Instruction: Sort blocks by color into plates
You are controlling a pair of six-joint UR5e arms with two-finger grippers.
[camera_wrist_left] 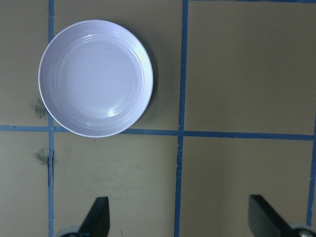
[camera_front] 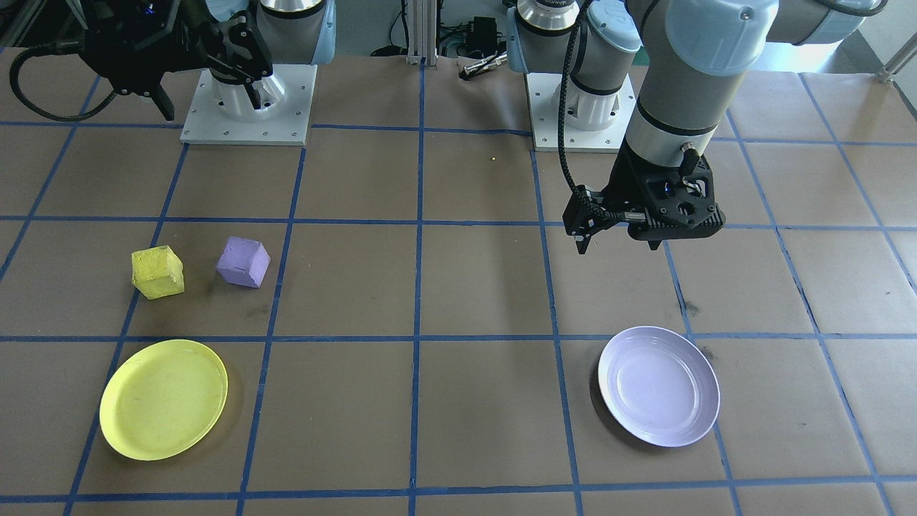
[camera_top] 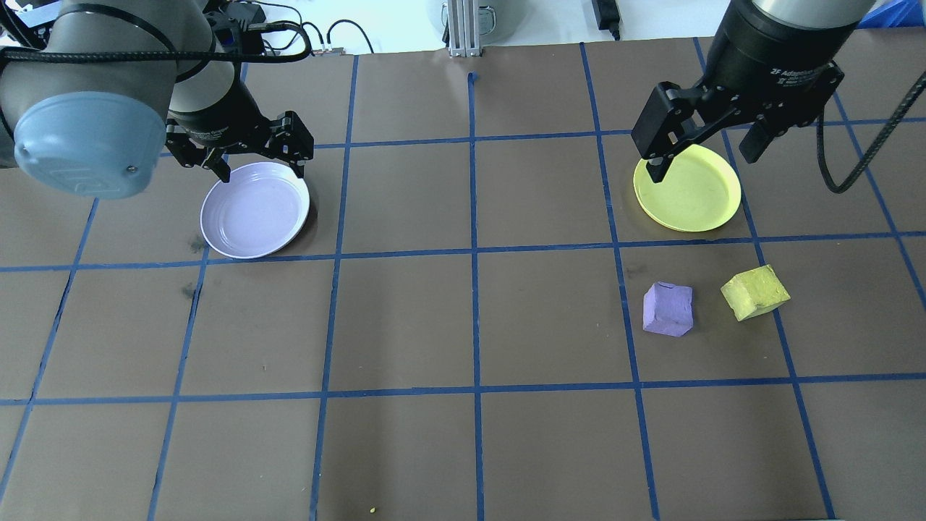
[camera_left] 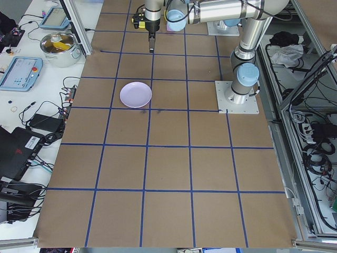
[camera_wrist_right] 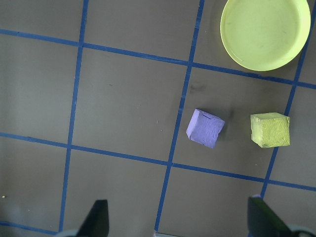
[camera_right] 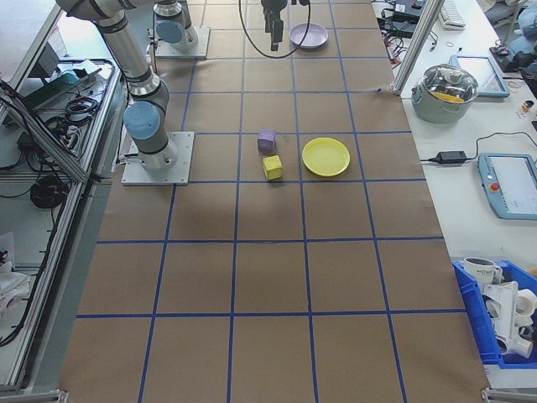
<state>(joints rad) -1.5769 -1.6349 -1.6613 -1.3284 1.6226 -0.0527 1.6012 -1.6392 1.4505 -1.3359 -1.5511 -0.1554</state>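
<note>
The left gripper [camera_top: 257,155] hangs in the air over the far edge of the purple plate [camera_top: 255,210], seen from overhead. Its two fingers stand wide apart and there is nothing between them. The big arm covers most of the gripper's body in that view. In its wrist camera only the two dark fingertips [camera_wrist_left: 98,217] poke in at the bottom, cut off by the edge. The purple plate has nothing in it. It lies on the brown table [camera_top: 463,325], across one of the blue tape lines [camera_top: 474,289].

In the middle of the table there is only brown paper and blue tape. A tiny yellow crumb [camera_top: 372,510] lies near the front edge; it is too small to tell what it is.

Further right, the purple block [camera_top: 668,309] sits on the table, with the yellow block [camera_top: 754,291] near it but not touching. Both are outside the plates. Beyond them is the yellow plate [camera_top: 687,195], also with nothing in it.

The right gripper [camera_top: 702,155] hangs high above the table and hides part of the yellow plate's far rim from overhead. Its fingers are spread wide and hold nothing. In the front view it is partly cut off at the top edge and hard to make out, dark on dark.
</note>
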